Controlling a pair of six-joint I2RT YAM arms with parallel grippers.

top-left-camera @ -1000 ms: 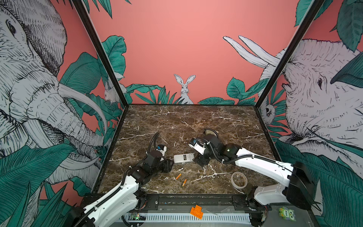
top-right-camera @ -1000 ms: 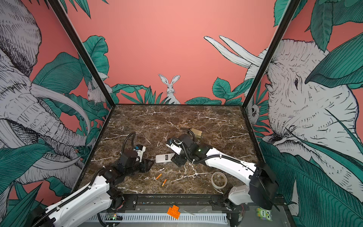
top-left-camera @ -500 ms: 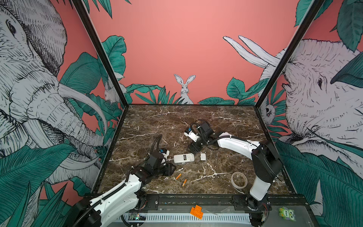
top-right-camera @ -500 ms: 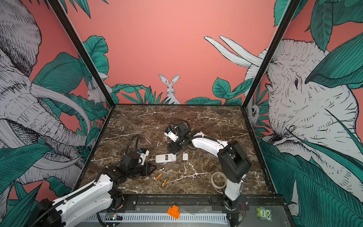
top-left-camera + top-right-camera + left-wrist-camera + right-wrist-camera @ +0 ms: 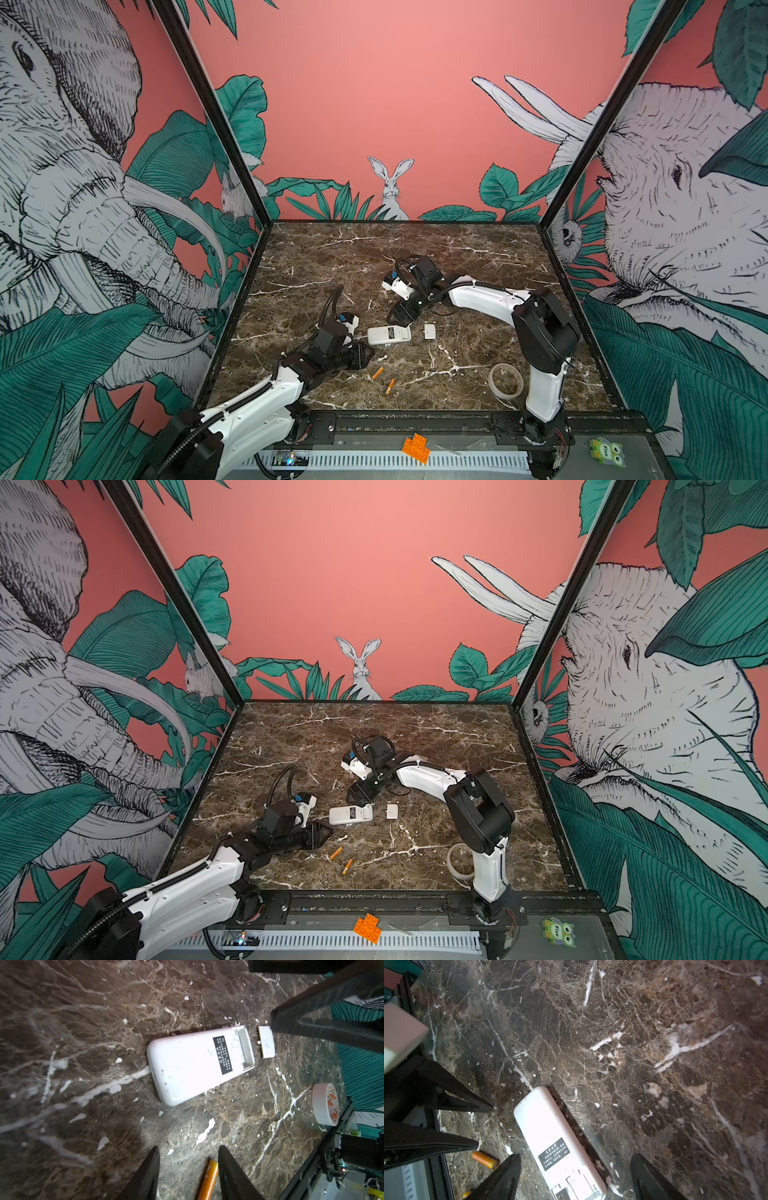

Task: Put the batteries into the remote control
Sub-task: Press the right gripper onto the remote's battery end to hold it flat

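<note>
Left claw [image 5: 189, 1147] stood half open, nothing between its jaws; right claw [image 5: 576, 1155] gaped wide over the remote [image 5: 548, 1132].

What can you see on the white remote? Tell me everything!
The remote is a smooth white plastic oblong, speckled with dark marks. It lies flat, back upward, on the brown marble table. A black label with white writing sits near one end, where the battery slot is open and empty. Its small white cover lies just apart.
</note>
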